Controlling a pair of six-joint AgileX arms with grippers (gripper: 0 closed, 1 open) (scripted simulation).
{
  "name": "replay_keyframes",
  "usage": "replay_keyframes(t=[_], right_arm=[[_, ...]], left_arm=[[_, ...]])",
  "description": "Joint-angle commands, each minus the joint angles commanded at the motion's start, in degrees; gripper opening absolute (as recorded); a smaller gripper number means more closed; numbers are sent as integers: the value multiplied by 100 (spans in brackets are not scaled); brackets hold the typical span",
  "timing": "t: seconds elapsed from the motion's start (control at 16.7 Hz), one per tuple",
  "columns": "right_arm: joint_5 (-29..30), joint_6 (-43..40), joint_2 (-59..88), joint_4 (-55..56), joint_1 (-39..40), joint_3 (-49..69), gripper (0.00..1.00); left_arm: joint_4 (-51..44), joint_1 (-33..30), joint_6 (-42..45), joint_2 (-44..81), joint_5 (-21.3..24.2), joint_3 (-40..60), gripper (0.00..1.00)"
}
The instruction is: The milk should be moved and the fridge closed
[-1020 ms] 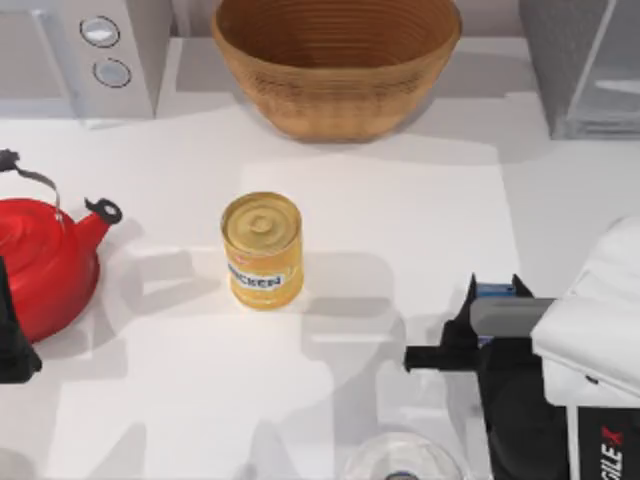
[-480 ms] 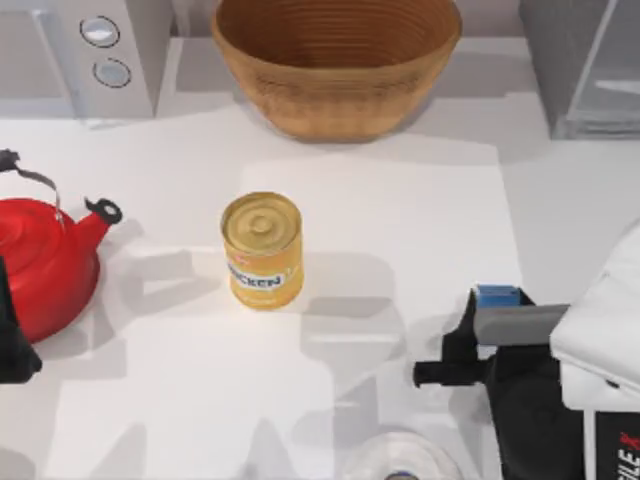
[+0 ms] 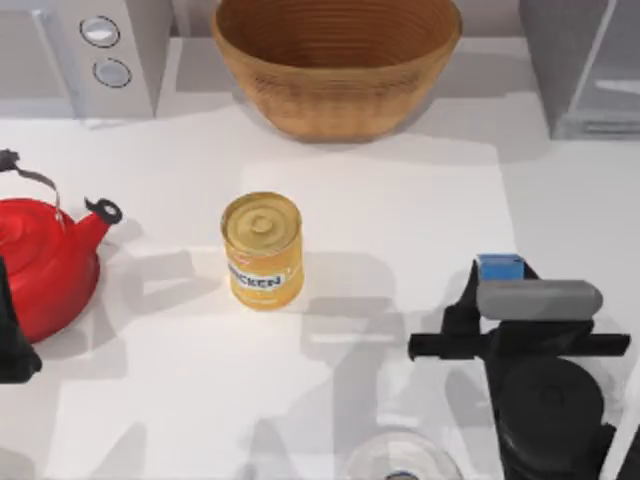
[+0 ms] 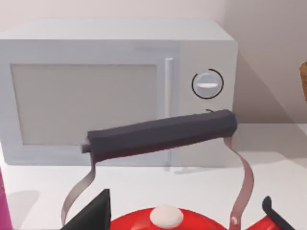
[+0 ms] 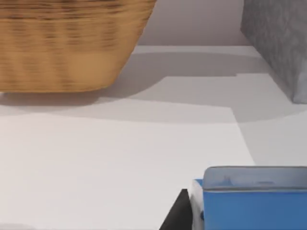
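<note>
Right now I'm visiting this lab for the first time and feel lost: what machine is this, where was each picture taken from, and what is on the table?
This is a two-armed robot at a white table, drawn by a computer. One picture looks down from above; the other two come from cameras on each arm's wrist.

On the table stand a yellow can, a red kettle, a woven basket, a microwave and a grey fridge.

The right gripper is at the small milk carton with the blue top, near the table's right side. It grips the carton.

The left arm waits at the left edge beside the kettle.
</note>
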Motion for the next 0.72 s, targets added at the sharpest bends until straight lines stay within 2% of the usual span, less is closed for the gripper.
replay_keyframes(t=[0.42, 0.54, 0.72], right_arm=[[-53, -23, -103, -55, -69, 22, 0], [-306, -93, -315, -249, -366, 37, 0], [-1028, -197, -761, -601, -1188, 89, 0]], left_arm=[[0, 0, 0, 0, 0, 0, 100], [0, 0, 0, 0, 0, 0, 100], [0, 0, 0, 0, 0, 0, 100]])
